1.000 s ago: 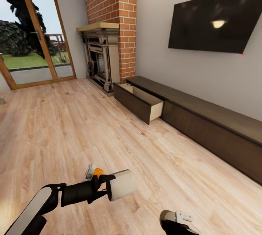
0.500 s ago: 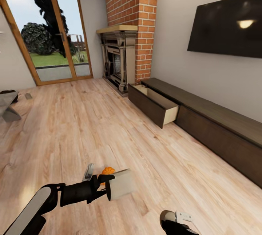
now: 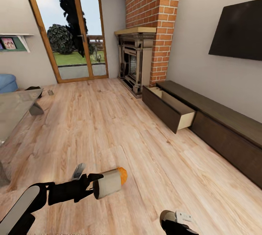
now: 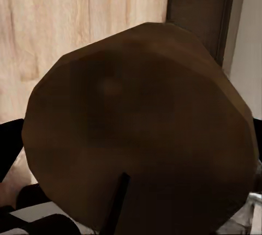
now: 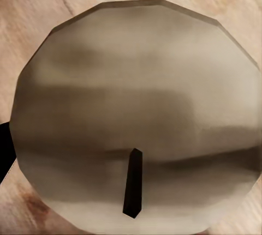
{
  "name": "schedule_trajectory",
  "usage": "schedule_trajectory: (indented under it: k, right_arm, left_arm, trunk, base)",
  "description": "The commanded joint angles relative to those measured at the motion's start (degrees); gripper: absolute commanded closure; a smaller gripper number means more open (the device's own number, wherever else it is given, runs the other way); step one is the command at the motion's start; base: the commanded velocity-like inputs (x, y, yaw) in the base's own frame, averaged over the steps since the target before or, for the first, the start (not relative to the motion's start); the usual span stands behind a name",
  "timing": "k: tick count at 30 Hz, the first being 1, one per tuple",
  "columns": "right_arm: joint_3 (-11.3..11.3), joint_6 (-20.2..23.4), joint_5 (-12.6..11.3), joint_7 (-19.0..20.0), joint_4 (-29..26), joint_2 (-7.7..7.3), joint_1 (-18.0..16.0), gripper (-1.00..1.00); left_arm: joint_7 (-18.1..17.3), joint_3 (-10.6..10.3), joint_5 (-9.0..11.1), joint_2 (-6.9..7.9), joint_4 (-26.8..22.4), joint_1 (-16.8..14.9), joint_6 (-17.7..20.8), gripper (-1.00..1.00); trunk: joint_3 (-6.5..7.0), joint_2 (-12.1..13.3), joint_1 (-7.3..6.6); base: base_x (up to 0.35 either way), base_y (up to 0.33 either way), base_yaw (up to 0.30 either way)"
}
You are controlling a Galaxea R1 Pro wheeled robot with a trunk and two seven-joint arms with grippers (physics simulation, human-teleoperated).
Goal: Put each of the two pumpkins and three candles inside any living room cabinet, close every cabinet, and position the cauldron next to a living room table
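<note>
In the head view, the left claw (image 3: 95, 184) was clamped on a candle (image 3: 108, 184), held sideways low over the wooden floor (image 3: 109, 126), with a pumpkin (image 3: 122, 175) showing orange just behind the candle's far end. The cabinet (image 3: 218, 126) ran along the right wall under the television (image 3: 236, 31), its far drawer (image 3: 171, 108) pulled open beside the fireplace (image 3: 136, 62). The glass table (image 3: 14, 109) stood at the left. The right claw (image 3: 182, 218) sat at the bottom edge; its wrist view showed another candle (image 5: 136, 137) close up, apparently gripped.
</note>
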Motion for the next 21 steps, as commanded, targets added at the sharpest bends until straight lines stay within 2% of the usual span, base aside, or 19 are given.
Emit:
schedule_trajectory:
  k: [1,3,7,8,10,13,14,15,16,17,21]
  right_arm:
    - [0.5,0.1,-0.6,-0.6,-0.2,-0.1,0.0,1.0]
    - [0.5,0.1,-0.6,-0.5,-0.2,-0.1,0.0,1.0]
    - [0.5,0.1,-0.6,-0.5,-0.2,-0.1,0.0,1.0]
    - [0.5,0.1,-0.5,-0.6,-0.2,-0.1,0.0,1.0]
    - [0.6,0.1,-0.5,-0.6,-0.2,-0.1,0.0,1.0]
    - [0.6,0.1,-0.4,-0.5,-0.2,-0.1,0.0,1.0]
    - [0.6,0.1,-0.5,-0.5,-0.2,-0.1,0.0,1.0]
    - [0.6,0.1,-0.5,-0.5,-0.2,-0.1,0.0,1.0]
    - [0.6,0.1,-0.5,-0.5,-0.2,-0.1,0.0,1.0]
    - [0.6,0.1,-0.5,-0.5,-0.2,-0.1,0.0,1.0]
    - [0.6,0.1,-0.4,-0.5,-0.2,-0.1,0.0,1.0]
  left_arm:
    - [1.8,0.3,1.2,0.03,0.0,0.0,-0.1,1.0]
    - [5.5,1.5,1.1,0.07,0.0,0.1,-0.1,1.0]
    - [15.0,5.8,1.0,0.03,0.0,0.1,-0.1,1.0]
    - [18.4,6.7,0.4,-0.01,0.0,0.1,-0.2,1.0]
    - [21.6,7.3,-1.1,-0.13,0.0,0.1,-0.3,1.0]
    - [23.5,7.4,-3.6,-0.39,0.0,0.1,-0.5,1.0]
    - [24.0,7.4,-5.4,-0.52,0.0,0.1,-0.6,1.0]
    - [24.1,7.4,-6.0,-0.57,0.0,0.1,-0.6,1.0]
    - [24.3,7.4,-7.9,-0.69,0.0,0.1,-0.8,1.0]
    - [24.4,7.3,-8.9,-0.81,0.0,0.1,-0.8,1.0]
    - [24.4,7.2,-10.6,-1.64,0.0,0.1,-1.0,1.0]
  trunk:
    - [0.13,0.4,-0.23]
    - [0.49,1.2,-0.67]
    - [1.21,2.8,-1.55]
    - [1.39,3.2,-1.77]
    - [1.75,4.0,-2.21]
    - [2.29,5.2,-2.87]
    - [2.47,5.6,-3.09]
    - [2.65,6.0,-3.31]
    - [2.83,6.4,-3.53]
    - [3.01,6.8,-3.75]
    - [3.72,8.4,-4.63]
  base:
    - [0.0,0.0,0.272]
    - [0.0,0.0,0.272]
    - [0.0,0.0,0.272]
    - [0.0,0.0,0.272]
    - [0.0,0.0,0.272]
    - [0.0,0.0,0.272]
    - [0.0,0.0,0.272]
    - [0.0,0.0,0.272]
    - [0.0,0.0,0.272]
    - [0.0,0.0,0.272]
    - [0.0,0.0,0.272]
